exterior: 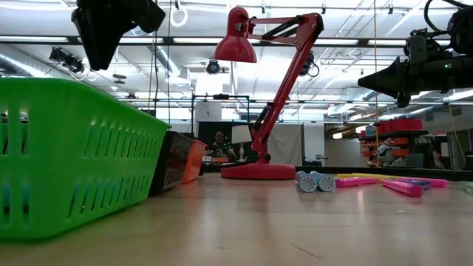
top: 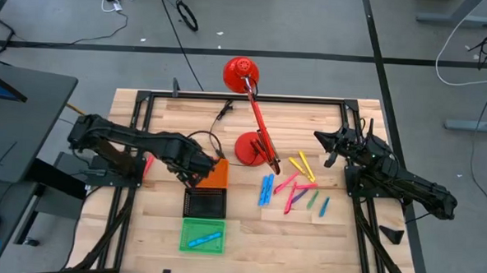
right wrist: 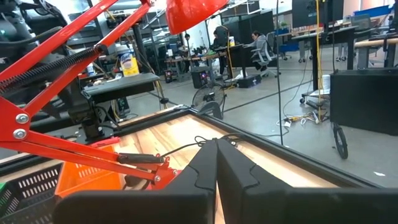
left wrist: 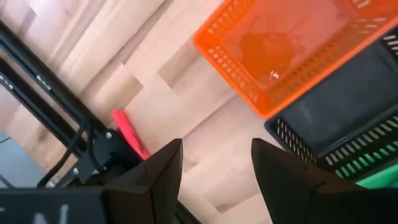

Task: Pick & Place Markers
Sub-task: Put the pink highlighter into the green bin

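While the left gripper [top: 194, 177] hangs with fingers parted and empty beside the orange tray [top: 215, 172], the right gripper [top: 322, 138] is clenched on nothing, raised at the table's far right. Most markers [top: 295, 188] lie loose right of the lamp base [top: 249, 148]; a blue one [top: 204, 238] sits in the green tray [top: 188, 243], a red one [left wrist: 129, 133] by the frame.

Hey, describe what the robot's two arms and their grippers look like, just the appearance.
Both arms are dark, nearly black, jointed and chunky. The left gripper ends in two broad black fingers with angular, wedge-shaped tips. The right gripper has matching black fingers with straight inner edges. Thin black cables run along the arms in the high view.
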